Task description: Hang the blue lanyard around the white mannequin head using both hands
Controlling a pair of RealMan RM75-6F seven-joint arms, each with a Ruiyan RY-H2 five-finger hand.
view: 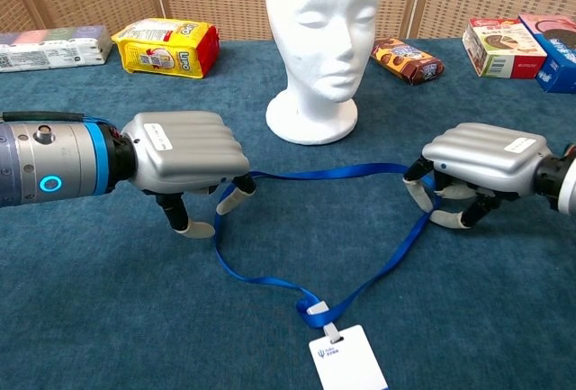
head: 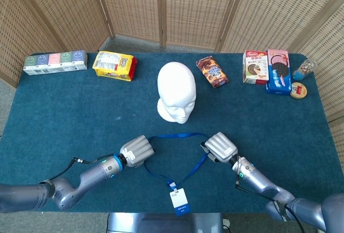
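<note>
Table [head: 64, 109]: a big table with a dark blue cloth. Snack packs sit along the far edge, from 10 o'clock round to 2 o'clock.
Mannequin head [head: 176, 91]: white, standing upright at 12 o'clock from the loop, face turned to the robot. Nothing hangs on it yet.
Blue lanyard [view: 342, 172]: it lies flat on the cloth in a loop, just in front of the head. Its white card [view: 346, 362] lies at 6 o'clock, nearest the robot.
Left hand [view: 184, 147]: it sits at 9 o'clock on the loop, palm down, fingers curled toward the cloth right at the strap. One fingertip [view: 229, 200] looks to touch the strap, but I cannot tell if it has really pinched it (the hand's own back hides that).
Right hand [view: 479, 165]: it sits at 3 o'clock on the loop. Its fingers bend around the strap and look like they pinch it.
Step now: I think the left hand is taking hold of its side of the loop.
How to do it well: get a firm pinch on the strap, not just a touch. Both hands should hold at about the same height on the loop, one each side. Then lift together, keep the loop wide open, and bring it up over the top of the head toward 12 o'clock.
Watch out: the head could tip if the strap drags on it.
</note>
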